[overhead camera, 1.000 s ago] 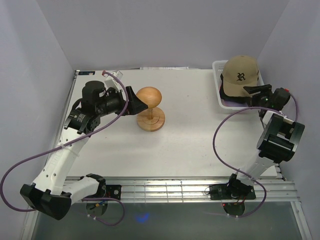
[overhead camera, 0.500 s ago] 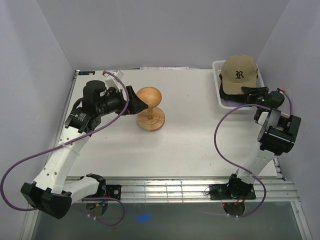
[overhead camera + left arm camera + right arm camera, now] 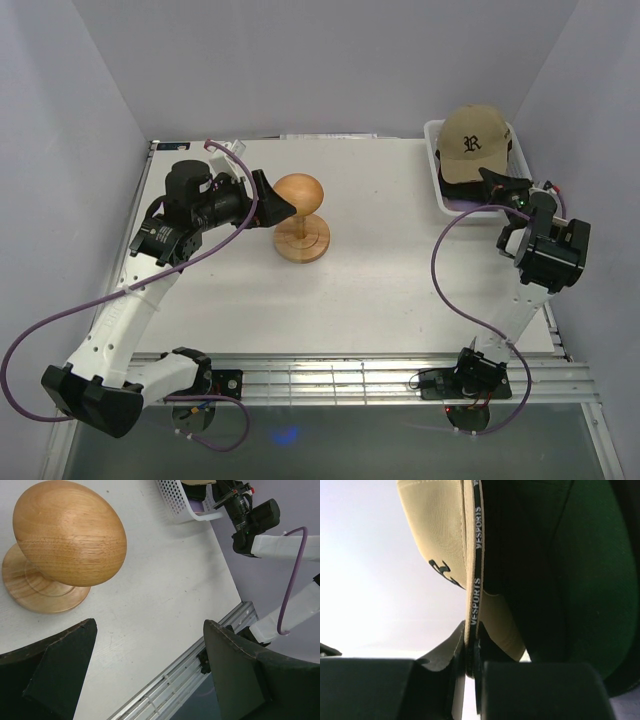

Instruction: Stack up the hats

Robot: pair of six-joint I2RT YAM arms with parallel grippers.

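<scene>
Well to the right of the stand, the right claw is pinched shut on the brim of the tan cap, the left claw gapes empty just left of the stand, whose top is bare, so stacking seems barely begun.

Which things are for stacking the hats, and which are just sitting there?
For the job:
tan cap
right tool, pinching the cap's edge
wooden stand

Just sitting there:
white basket

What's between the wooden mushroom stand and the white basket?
Nothing. In the top view, only bare white table lies between the wooden stand and the white basket.
</scene>
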